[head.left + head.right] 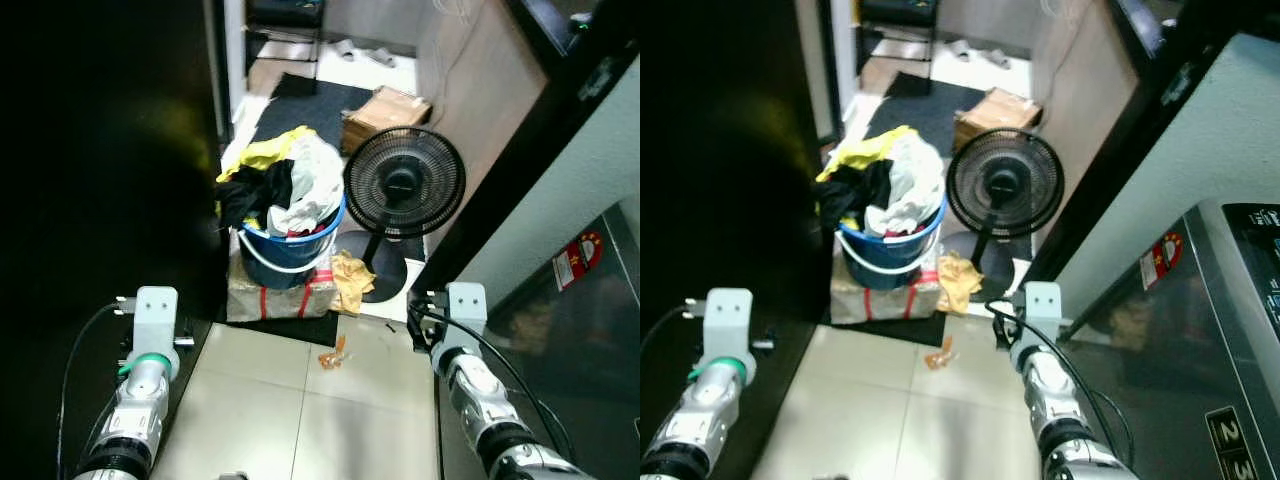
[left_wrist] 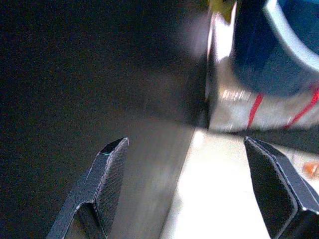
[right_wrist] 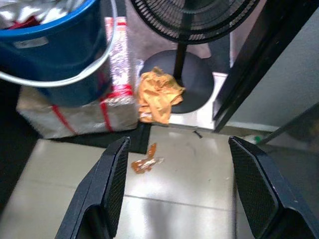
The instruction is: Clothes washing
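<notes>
A blue bucket heaped with yellow, black and white clothes stands on a wrapped package bound with red tape, ahead on the floor. The grey front of a washing machine rises at my right. My left arm and right arm are held low on either side of the pale tiles. In the left wrist view my left gripper is open, near the package and bucket. My right gripper is open too, with nothing between its fingers, above the tiles in front of the bucket.
A black pedestal fan stands just right of the bucket, with a crumpled orange cloth at its base. An orange scrap lies on the tiles. A dark wall closes the left side. A cardboard box and dark mat lie beyond.
</notes>
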### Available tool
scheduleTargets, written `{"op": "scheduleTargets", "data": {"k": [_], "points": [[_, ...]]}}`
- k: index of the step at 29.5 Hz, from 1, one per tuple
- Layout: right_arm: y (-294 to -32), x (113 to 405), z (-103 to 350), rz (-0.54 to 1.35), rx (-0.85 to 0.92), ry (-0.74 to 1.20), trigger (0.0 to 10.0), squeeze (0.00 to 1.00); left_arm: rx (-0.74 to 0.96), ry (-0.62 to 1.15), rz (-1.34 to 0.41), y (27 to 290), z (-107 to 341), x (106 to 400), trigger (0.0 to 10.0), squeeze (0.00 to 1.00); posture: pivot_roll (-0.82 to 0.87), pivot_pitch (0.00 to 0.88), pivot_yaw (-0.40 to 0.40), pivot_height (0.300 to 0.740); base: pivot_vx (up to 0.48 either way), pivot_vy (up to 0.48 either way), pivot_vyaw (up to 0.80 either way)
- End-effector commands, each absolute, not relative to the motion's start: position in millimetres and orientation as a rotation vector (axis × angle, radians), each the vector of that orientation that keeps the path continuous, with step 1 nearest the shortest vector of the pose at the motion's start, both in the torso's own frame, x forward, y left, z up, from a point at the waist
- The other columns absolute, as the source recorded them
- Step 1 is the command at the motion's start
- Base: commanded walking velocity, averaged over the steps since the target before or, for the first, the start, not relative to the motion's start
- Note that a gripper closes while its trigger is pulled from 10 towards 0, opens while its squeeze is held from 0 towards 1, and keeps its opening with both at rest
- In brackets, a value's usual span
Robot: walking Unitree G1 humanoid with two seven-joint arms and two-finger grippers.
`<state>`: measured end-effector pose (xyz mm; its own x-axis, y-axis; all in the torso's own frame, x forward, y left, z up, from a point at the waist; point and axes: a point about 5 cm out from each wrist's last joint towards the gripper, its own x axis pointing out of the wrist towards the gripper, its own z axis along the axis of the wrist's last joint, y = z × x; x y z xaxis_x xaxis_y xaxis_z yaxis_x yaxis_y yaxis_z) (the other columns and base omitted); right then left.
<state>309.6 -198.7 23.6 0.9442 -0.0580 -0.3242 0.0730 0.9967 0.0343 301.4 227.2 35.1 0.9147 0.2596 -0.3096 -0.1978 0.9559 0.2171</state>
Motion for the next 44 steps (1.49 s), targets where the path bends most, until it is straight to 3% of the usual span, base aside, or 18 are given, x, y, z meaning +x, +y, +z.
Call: {"op": "scheduleTargets", "data": {"k": [1,34,40,44], "points": [[-204.4,302.7,16.7,-0.084,0.04,0.355,10.0,0.0,0.181,0.377,0.222,220.9,24.9,295.9,10.0,0.0,0.03,0.029,-0.045,0.74,0.435,0.0,0.0],[-207.9,301.4,15.9,-0.083,0.011,0.358,10.0,0.0,0.182,0.364,0.227,220.8,23.5,298.0,10.0,0.0,0.03,0.034,-0.045,0.74,0.434,0.0,0.05],[-210.8,301.3,16.4,-0.094,0.012,0.356,10.0,0.0,0.184,0.366,0.222,220.2,22.5,297.5,10.0,0.0,0.03,0.034,-0.045,0.74,0.433,0.0,-0.7],[-210.6,302.5,18.3,-0.08,-0.021,0.345,10.0,0.0,0.141,0.371,-0.026,206.1,17.7,294.3,10.0,0.0,0.03,0.037,-0.047,0.74,0.382,0.0,0.0]]}}
